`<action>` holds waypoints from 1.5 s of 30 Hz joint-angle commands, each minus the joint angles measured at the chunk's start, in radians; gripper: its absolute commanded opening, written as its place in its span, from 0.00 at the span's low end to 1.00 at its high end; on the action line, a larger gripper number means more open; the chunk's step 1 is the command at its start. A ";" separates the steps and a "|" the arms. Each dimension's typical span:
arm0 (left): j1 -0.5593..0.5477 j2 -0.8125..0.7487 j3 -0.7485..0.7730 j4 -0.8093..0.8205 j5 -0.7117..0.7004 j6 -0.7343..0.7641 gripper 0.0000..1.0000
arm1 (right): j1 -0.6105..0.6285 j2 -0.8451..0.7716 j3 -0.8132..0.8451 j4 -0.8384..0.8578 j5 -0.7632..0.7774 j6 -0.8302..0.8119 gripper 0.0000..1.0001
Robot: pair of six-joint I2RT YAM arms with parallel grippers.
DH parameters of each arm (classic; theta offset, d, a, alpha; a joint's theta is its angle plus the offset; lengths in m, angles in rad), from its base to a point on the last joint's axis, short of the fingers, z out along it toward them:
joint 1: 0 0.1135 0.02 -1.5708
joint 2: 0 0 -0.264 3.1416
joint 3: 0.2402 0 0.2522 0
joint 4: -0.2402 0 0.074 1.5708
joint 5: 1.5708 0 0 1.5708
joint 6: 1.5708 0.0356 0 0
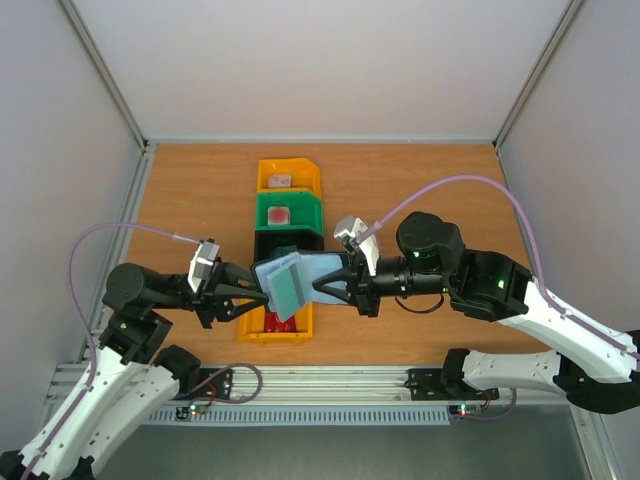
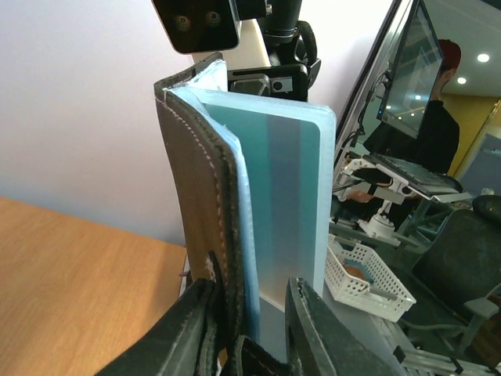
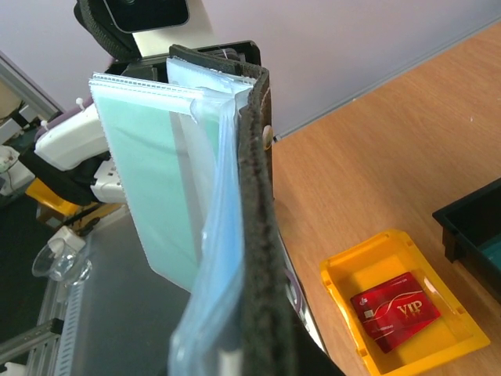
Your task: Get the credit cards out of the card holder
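The teal plastic credit card (image 2: 291, 196) sits in a shiny grey-blue pocket of the small black folding card holder (image 1: 322, 268), which hangs in the air just above the near yellow plastic bin (image 1: 272, 330). A red credit card (image 3: 395, 309) lies flat inside that bin.

The right gripper (image 1: 328, 283) is clamped on the holder's black cover on the side right of the bin. The left gripper (image 1: 262, 292) meets the holder from the side left of the bin. Its jaws stand narrow, one finger on each side of the holder's near edge, with the teal card outside them. I cannot tell whether the pads already press on that edge.

The card's long axis runs across the line between the two grippers. A long edge faces the left arm, which is the nearer arm. The coming pull probably has to go back across that axis, leftward off the bin, while the right arm holds the cover against it.
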 commanded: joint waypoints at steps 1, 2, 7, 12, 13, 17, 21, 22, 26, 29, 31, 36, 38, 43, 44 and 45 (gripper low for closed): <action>-0.010 0.008 0.004 0.067 0.018 -0.014 0.30 | -0.006 0.006 0.006 0.027 0.011 0.010 0.01; -0.011 0.008 0.004 0.069 0.021 -0.020 0.37 | -0.006 0.007 0.007 0.024 0.020 0.012 0.01; -0.014 0.002 0.001 0.066 0.029 -0.024 0.46 | -0.006 0.011 0.008 0.017 0.046 0.020 0.01; -0.015 0.004 0.000 0.064 0.033 -0.037 0.49 | -0.006 0.024 0.011 0.003 0.058 0.026 0.01; -0.015 0.005 0.001 0.063 0.031 -0.038 0.50 | -0.006 0.029 0.014 -0.003 0.063 0.028 0.01; -0.015 0.003 0.009 -0.003 -0.018 -0.012 0.54 | -0.006 0.054 0.033 -0.012 0.066 0.028 0.01; -0.015 -0.008 0.010 -0.061 -0.054 0.014 0.47 | -0.006 0.076 0.047 -0.011 0.050 0.021 0.01; -0.015 -0.013 0.009 -0.070 -0.060 0.019 0.47 | -0.006 0.077 0.047 -0.011 0.048 0.020 0.01; -0.015 -0.025 0.008 -0.134 -0.074 0.062 0.40 | -0.006 0.082 0.047 -0.005 0.035 0.023 0.01; -0.015 -0.033 0.003 -0.114 -0.063 0.065 0.36 | -0.006 0.082 0.048 -0.003 0.033 0.023 0.01; -0.015 -0.032 0.005 -0.122 -0.078 0.062 0.34 | -0.006 0.085 0.052 -0.003 0.031 0.023 0.01; -0.015 -0.018 0.008 -0.142 -0.110 0.067 0.34 | -0.006 0.107 0.071 -0.002 -0.002 0.020 0.01; -0.014 -0.014 0.009 -0.146 -0.120 0.067 0.32 | -0.006 0.122 0.081 -0.003 -0.034 0.015 0.01; -0.015 -0.017 0.011 -0.175 -0.160 0.083 0.26 | -0.006 0.133 0.086 0.009 -0.081 0.004 0.01; -0.015 -0.018 0.010 -0.216 -0.172 0.090 0.25 | -0.006 0.134 0.085 0.015 -0.093 0.001 0.01; -0.015 -0.018 0.011 -0.236 -0.185 0.097 0.25 | -0.006 0.135 0.084 0.023 -0.105 0.001 0.01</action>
